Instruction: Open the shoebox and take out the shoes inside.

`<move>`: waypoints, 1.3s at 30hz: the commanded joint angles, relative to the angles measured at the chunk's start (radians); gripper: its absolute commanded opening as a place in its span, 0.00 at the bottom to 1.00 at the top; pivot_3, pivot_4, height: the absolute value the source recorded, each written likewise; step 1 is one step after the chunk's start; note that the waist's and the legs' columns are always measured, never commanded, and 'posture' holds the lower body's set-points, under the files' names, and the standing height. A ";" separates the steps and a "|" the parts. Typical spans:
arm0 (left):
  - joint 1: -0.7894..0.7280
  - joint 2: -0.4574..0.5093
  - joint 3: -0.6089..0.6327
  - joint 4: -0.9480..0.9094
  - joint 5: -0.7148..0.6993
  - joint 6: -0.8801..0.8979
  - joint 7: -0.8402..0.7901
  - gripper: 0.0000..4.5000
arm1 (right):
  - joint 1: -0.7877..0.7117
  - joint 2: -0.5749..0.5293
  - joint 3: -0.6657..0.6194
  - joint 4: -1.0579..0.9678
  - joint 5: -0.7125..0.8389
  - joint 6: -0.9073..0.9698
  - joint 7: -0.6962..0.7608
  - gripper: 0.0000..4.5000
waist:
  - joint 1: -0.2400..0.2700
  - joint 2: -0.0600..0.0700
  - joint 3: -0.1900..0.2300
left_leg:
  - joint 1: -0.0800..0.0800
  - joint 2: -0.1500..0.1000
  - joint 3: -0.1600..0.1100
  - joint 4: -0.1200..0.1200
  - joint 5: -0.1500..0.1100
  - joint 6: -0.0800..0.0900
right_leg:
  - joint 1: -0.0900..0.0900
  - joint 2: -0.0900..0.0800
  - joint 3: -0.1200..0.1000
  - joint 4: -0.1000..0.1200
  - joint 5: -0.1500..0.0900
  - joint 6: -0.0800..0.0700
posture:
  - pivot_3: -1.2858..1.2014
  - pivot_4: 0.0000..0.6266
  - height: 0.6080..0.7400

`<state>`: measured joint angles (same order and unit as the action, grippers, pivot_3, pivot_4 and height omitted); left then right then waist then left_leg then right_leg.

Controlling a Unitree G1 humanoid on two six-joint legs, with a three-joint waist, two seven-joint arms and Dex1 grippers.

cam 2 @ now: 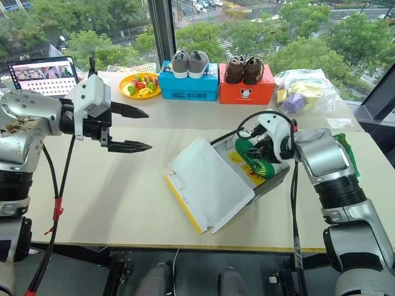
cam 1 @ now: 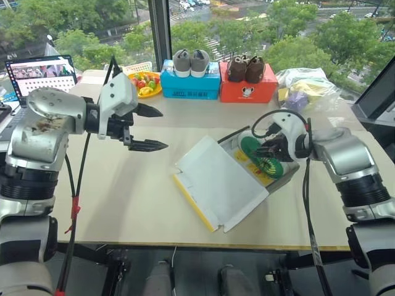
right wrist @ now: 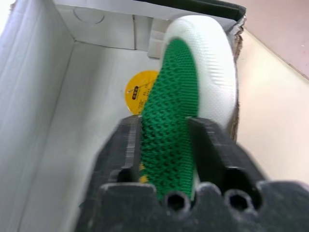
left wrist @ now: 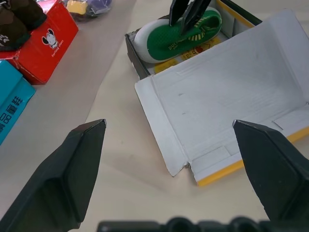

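Blue box (cam 1: 189,86) front with unreadable dark characters, red box (cam 1: 247,90) bearing a cartoon mouse-head logo

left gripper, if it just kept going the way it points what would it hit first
Probably the open white lid of the shoebox; the left gripper aims down toward it. Depth is unclear, so it could meet the table just short.

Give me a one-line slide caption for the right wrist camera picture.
Right gripper clamps a green shoe inside the open shoebox, its white toe pointing away.
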<state>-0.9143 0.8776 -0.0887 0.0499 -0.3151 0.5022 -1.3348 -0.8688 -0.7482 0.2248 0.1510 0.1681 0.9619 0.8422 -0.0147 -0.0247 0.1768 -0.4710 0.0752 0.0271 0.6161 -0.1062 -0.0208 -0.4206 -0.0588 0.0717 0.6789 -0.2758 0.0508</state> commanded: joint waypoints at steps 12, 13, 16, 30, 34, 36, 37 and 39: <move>-0.052 0.013 0.018 -0.001 0.012 -0.023 0.007 1.00 | -0.031 -0.004 -0.058 -0.066 0.033 0.009 0.014 0.00 | 0.000 0.000 0.000 | 0.000 0.000 0.000 0.000 0.000 0.000 | 0.000 0.000 0.000 0.000 0.000 0.000 | 0.52 0.24 1.00; -0.052 0.012 0.017 0.000 0.012 -0.024 0.007 1.00 | -0.045 -0.010 -0.074 -0.094 0.052 0.029 0.023 0.00 | -0.001 0.000 0.000 | -0.001 0.000 0.000 0.000 0.000 0.000 | -0.001 0.000 0.000 0.000 0.000 0.000 | 0.52 0.24 1.00; -0.053 0.009 0.014 0.005 0.014 -0.029 0.006 1.00 | -0.068 -0.032 -0.097 -0.155 0.081 0.065 0.043 0.17 | -0.004 0.001 0.000 | -0.002 0.000 0.000 0.000 0.000 0.000 | -0.002 0.000 0.000 0.000 0.000 0.000 | 0.52 0.24 1.00; -0.065 -0.014 0.003 0.029 0.028 -0.062 0.006 1.00 | -0.137 0.023 -0.072 0.004 0.019 -0.058 -0.028 1.00 | 0.000 0.001 0.000 | -0.003 0.000 0.000 -0.001 0.000 0.000 | -0.003 0.000 0.000 0.000 0.000 0.000 | 0.52 0.24 1.00; -0.061 -0.009 0.008 0.026 0.030 -0.060 0.008 1.00 | -0.167 0.081 -0.051 0.166 -0.022 -0.166 -0.028 1.00 | -0.007 0.001 0.001 | -0.002 0.000 0.000 -0.001 0.000 0.000 | -0.003 0.000 0.000 0.000 0.000 0.000 | 0.52 0.24 1.00; -0.059 -0.006 0.010 0.023 0.030 -0.058 0.008 1.00 | -0.186 0.103 -0.051 0.232 -0.032 -0.203 -0.026 1.00 | -0.005 0.001 0.001 | -0.003 0.000 0.000 -0.001 0.000 0.000 | -0.003 0.000 0.000 0.000 0.000 0.000 | 0.52 0.24 1.00; -0.057 -0.003 0.012 0.021 0.031 -0.056 0.009 1.00 | -0.195 0.114 -0.052 0.264 -0.036 -0.220 -0.024 1.00 | -0.005 0.001 0.001 | -0.003 0.000 0.000 -0.001 0.000 0.000 | -0.003 0.000 0.000 0.000 0.000 0.000 | 0.52 0.24 1.00; -0.051 0.004 0.017 0.011 0.029 -0.049 0.010 1.00 | -0.206 0.129 -0.042 0.326 -0.056 -0.262 -0.019 1.00 | -0.005 0.001 0.001 | -0.003 0.000 0.000 -0.001 0.000 0.000 | -0.003 0.000 0.000 0.000 0.000 0.000 | 0.52 0.24 1.00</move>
<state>-0.9473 0.8584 -0.0997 0.0932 -0.2817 0.4580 -1.3317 -1.0313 -0.6270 0.1899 0.4262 0.1367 0.7723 0.8232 -0.0195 -0.0237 0.1776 -0.4741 0.0752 0.0272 0.6149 -0.1062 -0.0207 -0.4236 -0.0586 0.0717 0.6785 -0.2759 0.0507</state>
